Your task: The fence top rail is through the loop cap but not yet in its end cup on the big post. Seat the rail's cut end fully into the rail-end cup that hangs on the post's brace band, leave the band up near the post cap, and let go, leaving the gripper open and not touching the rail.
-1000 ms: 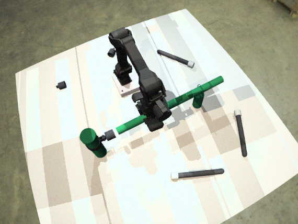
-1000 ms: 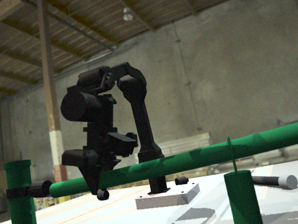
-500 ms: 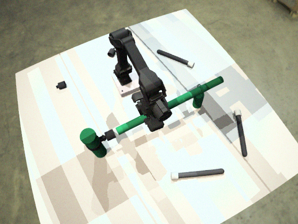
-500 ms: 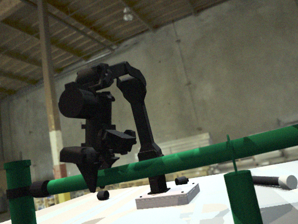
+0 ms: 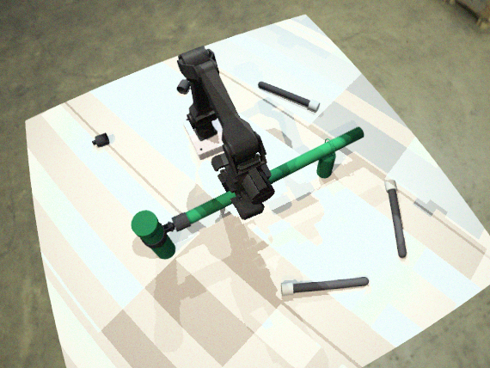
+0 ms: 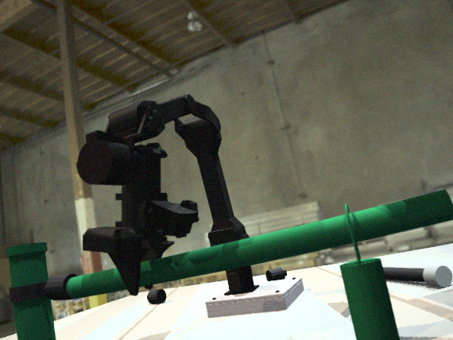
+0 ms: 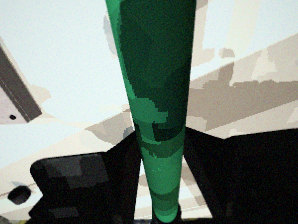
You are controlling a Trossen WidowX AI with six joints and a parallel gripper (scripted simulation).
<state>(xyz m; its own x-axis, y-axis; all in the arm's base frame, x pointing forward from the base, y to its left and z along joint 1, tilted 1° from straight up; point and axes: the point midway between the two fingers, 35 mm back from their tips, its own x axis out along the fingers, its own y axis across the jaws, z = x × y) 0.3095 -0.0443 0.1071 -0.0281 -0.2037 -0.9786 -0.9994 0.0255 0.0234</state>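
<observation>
The green rail (image 5: 301, 162) (image 6: 278, 242) (image 7: 155, 60) slopes down toward the big post (image 5: 165, 251) (image 6: 33, 319). Its far part passes through the thin wire loop (image 6: 353, 234) above the short post (image 5: 325, 168) (image 6: 369, 298). Its low end meets the mouth of the dark rail-end cup (image 5: 181, 221) (image 6: 56, 287), with no gap visible; how deep it sits is hidden. The dark brace band (image 6: 27, 293) is around the post, a little below the green cap (image 5: 144, 223) (image 6: 26, 249). My gripper (image 5: 235, 199) (image 6: 141, 283) (image 7: 157, 130) is shut on the rail, nearer the cup than the loop.
Three dark rods with white ends lie apart: one at the back (image 5: 285, 95), one at the right (image 5: 396, 223), one at the front (image 5: 328, 285). A small dark fitting (image 5: 102, 139) lies at the left. The arm's pale base (image 5: 211, 151) (image 6: 254, 302) stands behind the rail.
</observation>
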